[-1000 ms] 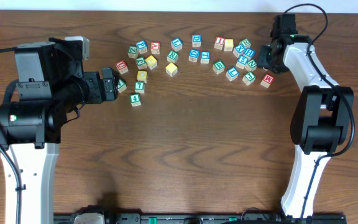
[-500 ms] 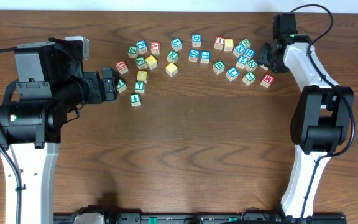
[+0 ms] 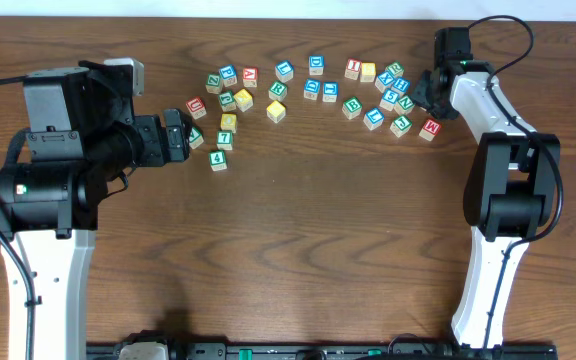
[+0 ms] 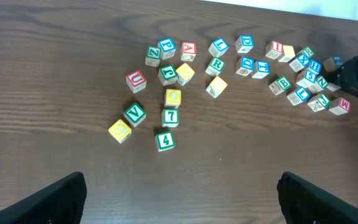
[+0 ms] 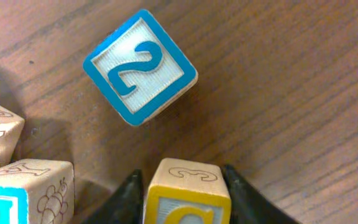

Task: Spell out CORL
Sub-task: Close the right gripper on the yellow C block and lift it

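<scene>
Wooden letter cubes lie scattered across the far half of the table. The green-framed "R" (image 3: 278,90) (image 4: 215,65) and the blue-framed "L" (image 3: 284,70) (image 4: 218,46) sit mid-cluster, near two yellow-topped cubes (image 3: 243,99) (image 3: 276,111). At the cluster's right end, my right gripper (image 3: 430,95) (image 5: 185,199) is shut on a yellow-framed cube (image 5: 187,190), a finger against each side; the frame's edge cuts off its yellow letter. My left gripper (image 3: 183,135) (image 4: 194,202) is wide open with nothing in it, just left of the cluster.
A blue-framed "2" cube (image 5: 140,66) lies just beyond the held cube, and two more cubes (image 5: 27,186) crowd the left of it. A red-framed cube (image 3: 429,128) sits at the right end of the cluster. The near half of the table (image 3: 318,250) is bare wood.
My right gripper's fingers have closed in on the yellow-framed cube, and the right arm has shifted slightly left. The left arm and the other cubes have not moved.
</scene>
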